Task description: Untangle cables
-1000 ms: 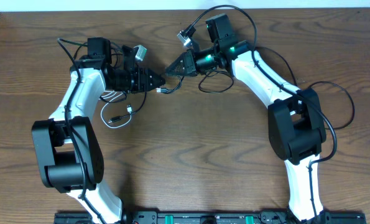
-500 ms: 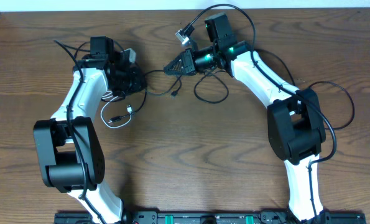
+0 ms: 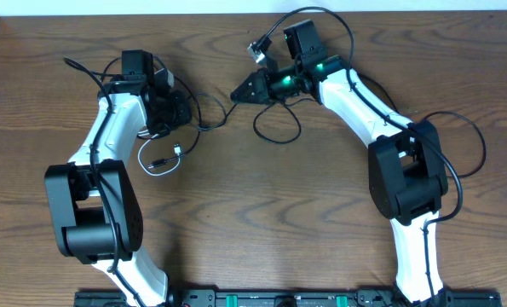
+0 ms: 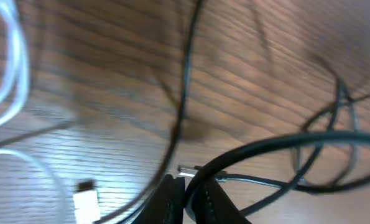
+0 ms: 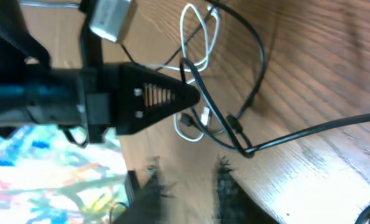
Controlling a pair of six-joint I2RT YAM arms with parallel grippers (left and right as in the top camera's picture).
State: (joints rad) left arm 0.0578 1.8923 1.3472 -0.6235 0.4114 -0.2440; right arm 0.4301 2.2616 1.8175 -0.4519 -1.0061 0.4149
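Between the two grippers, a black cable [image 3: 212, 125] lies with its long axis roughly left to right on the wooden table [image 3: 262, 222]. The left gripper [image 3: 185, 111] is clenched on this cable, as the left wrist view shows. The right gripper [image 3: 236, 92] has its fingers parted with nothing seen between them, close to the cable's other stretch. A loose black loop [image 3: 277, 136] lies just beside the right gripper, which is judged the nearer arm to it. The white cable [image 3: 153, 160] rests apart, beside the left arm [image 3: 108, 136].
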